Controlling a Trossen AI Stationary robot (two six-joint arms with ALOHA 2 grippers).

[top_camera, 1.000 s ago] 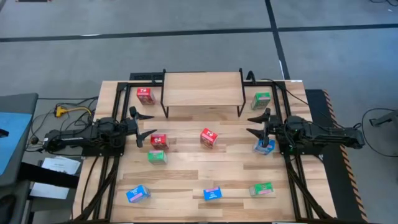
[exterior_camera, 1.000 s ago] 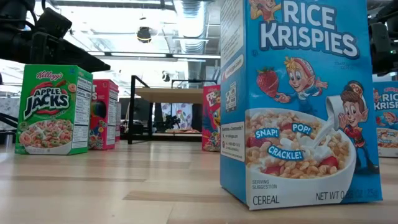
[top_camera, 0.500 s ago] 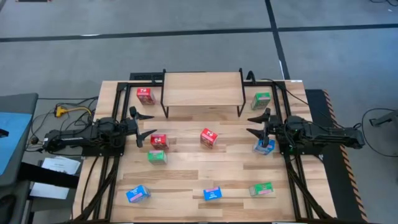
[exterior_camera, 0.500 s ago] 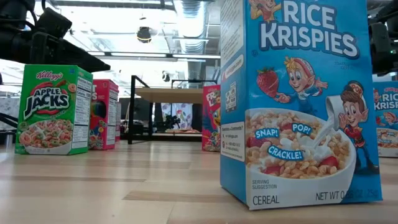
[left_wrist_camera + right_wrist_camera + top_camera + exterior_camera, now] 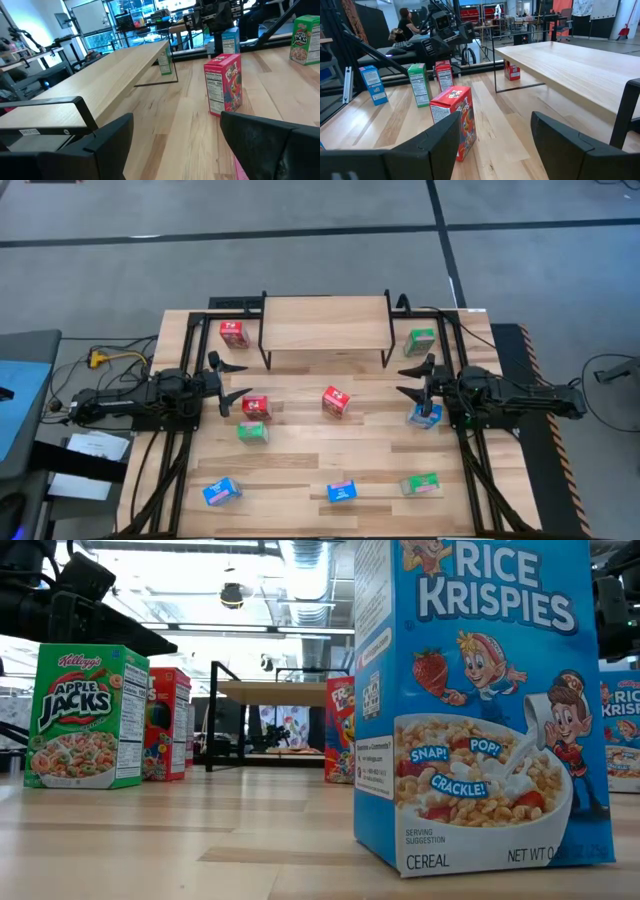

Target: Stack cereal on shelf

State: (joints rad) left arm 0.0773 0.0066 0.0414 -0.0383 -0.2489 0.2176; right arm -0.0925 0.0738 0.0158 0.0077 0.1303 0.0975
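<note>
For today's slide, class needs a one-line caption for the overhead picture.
Two open grippers, left and right, wait beside an empty shelf with nine cereal boxes scattered on the table.

The high view looks straight down on the whole table (image 5: 320, 435). The low view sits at tabletop height, close behind a blue box (image 5: 480, 705). Both wrist views face inward, sharing the shelf (image 5: 105, 82).

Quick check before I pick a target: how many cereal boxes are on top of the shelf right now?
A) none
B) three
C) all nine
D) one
A: in the high view the shelf shows only bare board, while the boxes stand on the table around it, such as the red box in the middle and the green box beside the shelf's right end.
</note>
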